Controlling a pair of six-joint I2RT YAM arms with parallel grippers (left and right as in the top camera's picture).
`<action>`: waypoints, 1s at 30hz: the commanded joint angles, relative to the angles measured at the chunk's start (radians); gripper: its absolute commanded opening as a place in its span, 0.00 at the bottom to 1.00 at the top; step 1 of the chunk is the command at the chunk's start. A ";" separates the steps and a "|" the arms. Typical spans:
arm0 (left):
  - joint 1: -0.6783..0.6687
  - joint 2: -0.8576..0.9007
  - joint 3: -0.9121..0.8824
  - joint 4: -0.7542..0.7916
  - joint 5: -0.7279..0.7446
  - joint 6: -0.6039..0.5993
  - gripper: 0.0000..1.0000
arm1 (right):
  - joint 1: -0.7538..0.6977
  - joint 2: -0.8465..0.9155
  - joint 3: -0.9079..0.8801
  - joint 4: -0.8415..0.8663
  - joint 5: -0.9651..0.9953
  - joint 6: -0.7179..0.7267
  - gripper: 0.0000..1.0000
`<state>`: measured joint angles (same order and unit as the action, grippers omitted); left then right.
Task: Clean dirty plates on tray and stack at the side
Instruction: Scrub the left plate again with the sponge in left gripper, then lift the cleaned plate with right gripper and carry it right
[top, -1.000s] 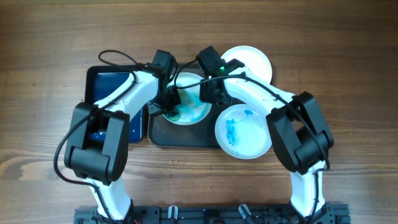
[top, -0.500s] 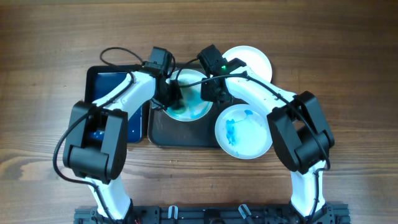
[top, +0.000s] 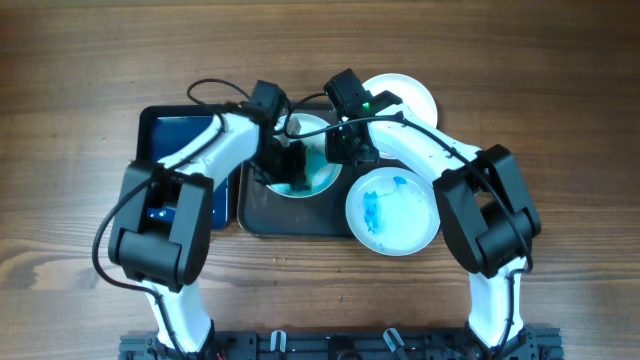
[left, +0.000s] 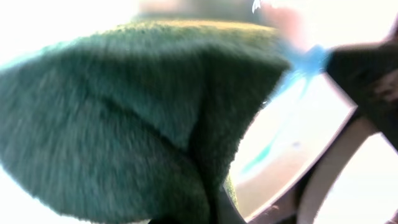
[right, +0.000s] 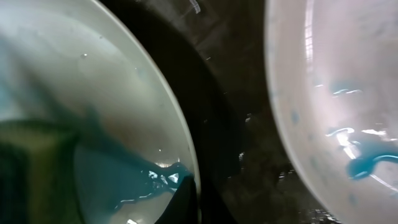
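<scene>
overhead and wrist views, left to right. small black tray (top: 172, 135), blue-bottomed, sits on the counter (top: 70, 90) just left of the grey tray (top: 290, 216). left tool (top: 288, 165), over the grey tray's back half, is closed on a green sponge (left: 124, 124) set on the turquoise-smeared plate (top: 318, 180) lying in the grey tray. right tool (top: 346, 150) is at that plate's right rim; whether it grips cannot be told. second plate (top: 392, 215), blue-streaked, overlaps the grey tray's right edge. third plate (top: 412, 95), visible face white, lies over the grey tray's back right corner.
</scene>
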<state>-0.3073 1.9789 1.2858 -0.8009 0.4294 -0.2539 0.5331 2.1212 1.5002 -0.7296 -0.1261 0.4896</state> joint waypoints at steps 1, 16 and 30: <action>0.109 -0.029 0.181 -0.072 0.058 0.027 0.04 | 0.019 0.015 -0.021 -0.013 -0.079 -0.057 0.04; 0.303 -0.069 0.291 -0.203 -0.038 -0.091 0.04 | 0.175 -0.334 -0.018 -0.115 0.739 -0.172 0.04; 0.303 -0.069 0.290 -0.203 -0.038 -0.092 0.04 | 0.575 -0.411 -0.018 -0.093 1.646 -0.254 0.04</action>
<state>-0.0029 1.9297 1.5684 -1.0039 0.3904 -0.3355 1.1015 1.7348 1.4811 -0.8299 1.3922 0.2695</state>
